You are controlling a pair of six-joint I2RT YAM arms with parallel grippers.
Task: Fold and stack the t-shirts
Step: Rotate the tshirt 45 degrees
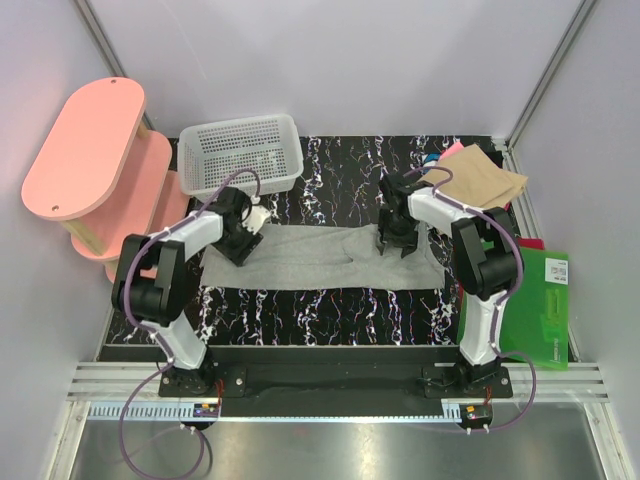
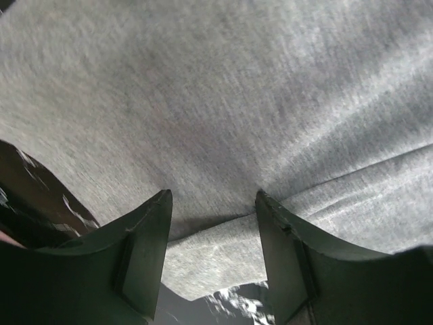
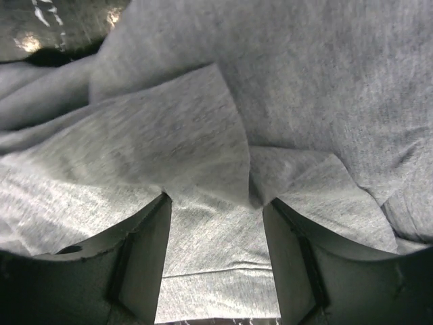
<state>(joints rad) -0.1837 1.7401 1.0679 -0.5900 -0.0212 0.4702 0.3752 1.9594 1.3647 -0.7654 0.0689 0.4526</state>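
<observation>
A light grey t-shirt lies as a long flat band across the black marbled table. My left gripper points down onto its left end, open. Its fingertips rest on the grey t-shirt, and a folded edge of cloth lies loose between them. My right gripper stands open over the right end. There the grey t-shirt is rumpled, with a hem lying flat between the jaws. A folded tan t-shirt lies at the back right, over pink and blue cloth.
A white mesh basket stands at the back left, just behind the left arm. A pink three-level shelf stands off the table's left side. A green board lies along the right edge.
</observation>
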